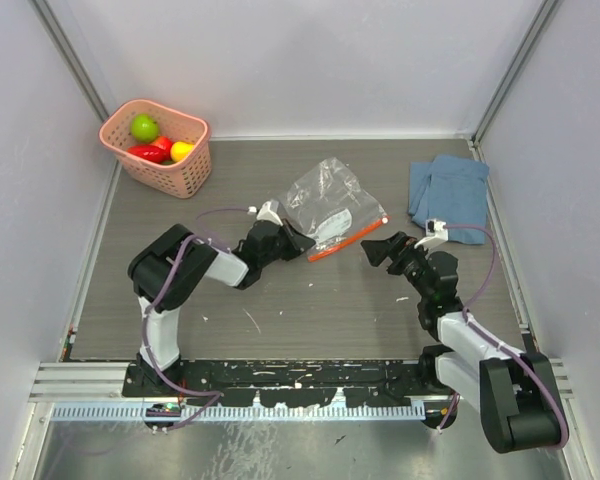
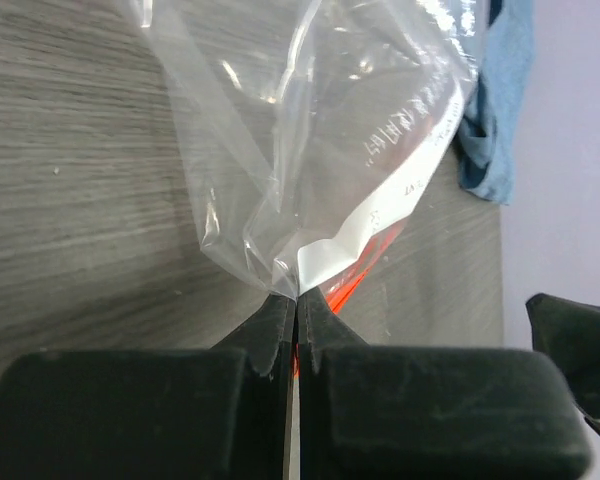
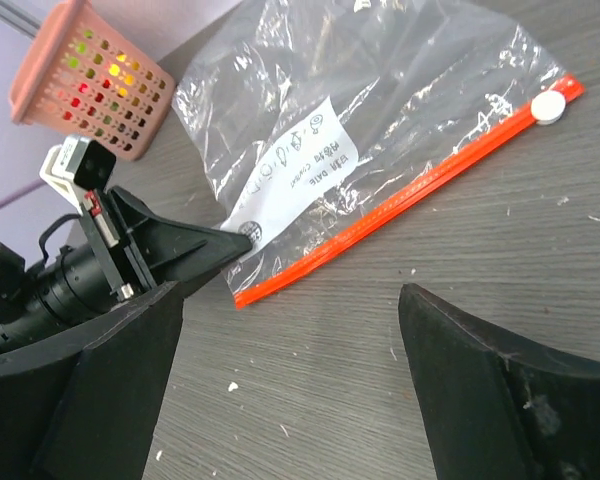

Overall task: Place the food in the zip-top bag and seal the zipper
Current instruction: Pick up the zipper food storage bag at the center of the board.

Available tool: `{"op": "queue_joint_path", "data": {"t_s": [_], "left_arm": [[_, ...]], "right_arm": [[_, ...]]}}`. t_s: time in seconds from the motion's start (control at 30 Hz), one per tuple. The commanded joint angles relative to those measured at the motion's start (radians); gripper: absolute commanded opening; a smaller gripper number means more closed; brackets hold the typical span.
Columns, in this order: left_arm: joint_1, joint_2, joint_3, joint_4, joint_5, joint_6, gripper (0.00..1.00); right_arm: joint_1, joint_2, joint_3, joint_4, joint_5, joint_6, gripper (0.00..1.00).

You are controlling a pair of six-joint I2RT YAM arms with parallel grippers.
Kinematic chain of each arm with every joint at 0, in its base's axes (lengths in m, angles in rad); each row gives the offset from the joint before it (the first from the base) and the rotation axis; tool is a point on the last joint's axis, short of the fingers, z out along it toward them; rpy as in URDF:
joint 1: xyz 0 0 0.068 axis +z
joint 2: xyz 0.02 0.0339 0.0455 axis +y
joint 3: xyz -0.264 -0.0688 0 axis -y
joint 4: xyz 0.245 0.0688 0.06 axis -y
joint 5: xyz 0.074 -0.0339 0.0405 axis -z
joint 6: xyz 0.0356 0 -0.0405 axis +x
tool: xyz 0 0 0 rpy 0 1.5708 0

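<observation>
Left pincer [image 2: 296, 300] pressed together, pinching bag [image 1: 332, 200] corner at zipper's [image 3: 400, 200] left end. Right pincer [image 1: 378, 247] spread, near zipper. Bag centre of worktop [image 1: 280, 310], empty; food [image 1: 158, 140] in basket [image 1: 188, 172], far left. Step: opening bag. Next: right likely needs slider [image 3: 548, 107].

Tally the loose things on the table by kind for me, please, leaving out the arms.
Basket: 1
Bag: 1
Cloth: 1
Food pieces: 4 showing, all in the basket; more may lie beneath
Total: 7
</observation>
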Motion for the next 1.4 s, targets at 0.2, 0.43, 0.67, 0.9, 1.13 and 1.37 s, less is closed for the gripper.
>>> {"op": "queue_joint_path", "data": {"t_s": [0.2,0.43,0.67,0.9,1.13,1.37], "left_arm": [[-0.006,-0.243,-0.155,0.27,-0.036,-0.082,0.0],[-0.005,-0.342,-0.215,0.283,-0.038,-0.097,0.0],[-0.005,-0.387,-0.251,0.306,-0.036,-0.114,0.0],[-0.006,-0.422,-0.274,0.306,-0.024,-0.127,0.0],[-0.007,-0.443,-0.291,0.306,-0.015,-0.136,0.0],[-0.007,-0.452,-0.301,0.317,-0.003,-0.144,0.0]], "right_arm": [[0.025,-0.098,-0.013,0.044,0.014,0.059,0.89],[0.056,-0.043,-0.025,0.121,0.032,0.106,0.87],[0.088,0.103,-0.01,0.24,0.065,0.194,0.81],[0.115,0.208,0.02,0.268,0.132,0.255,0.76],[0.124,0.304,0.047,0.359,0.158,0.315,0.75],[0.141,0.397,0.086,0.406,0.204,0.37,0.69]]}}
